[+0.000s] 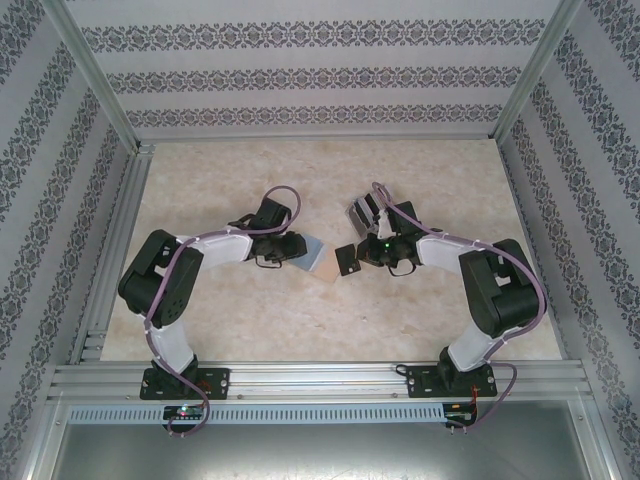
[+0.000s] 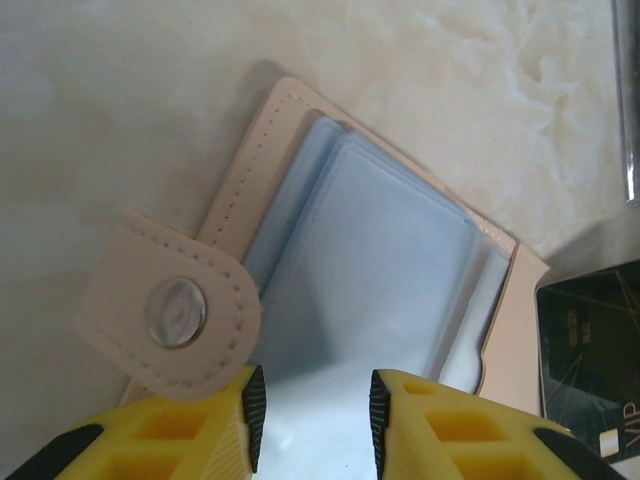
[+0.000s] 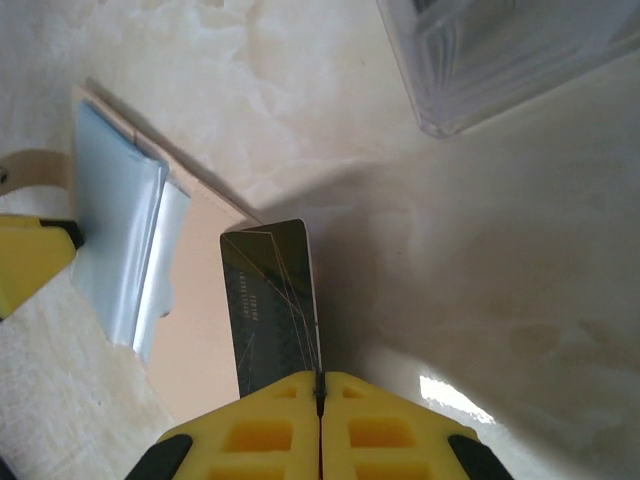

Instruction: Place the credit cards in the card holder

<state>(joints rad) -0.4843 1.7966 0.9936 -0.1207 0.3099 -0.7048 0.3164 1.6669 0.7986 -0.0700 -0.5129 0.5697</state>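
The credit card (image 3: 270, 300) is dark and is pinched on edge between the pressed-together fingers of the right gripper (image 3: 320, 385). It projects straight ahead of the fingertips, with its far end over the bare inner cover of the card holder (image 3: 200, 350). Contact between card and cover cannot be determined.

The card holder lies open on the table (image 3: 500, 280), ahead and to the left of the right gripper. Its clear sleeves (image 2: 380, 260) face up, and its snap tab (image 2: 175, 315) is folded out beside the left finger.

The left gripper (image 2: 310, 400) has its jaws partly apart with the sleeves running between them. Whether they clamp the sleeves cannot be determined.

A clear plastic box (image 3: 500, 50) sits ahead and to the right of the right gripper, apart from the card.
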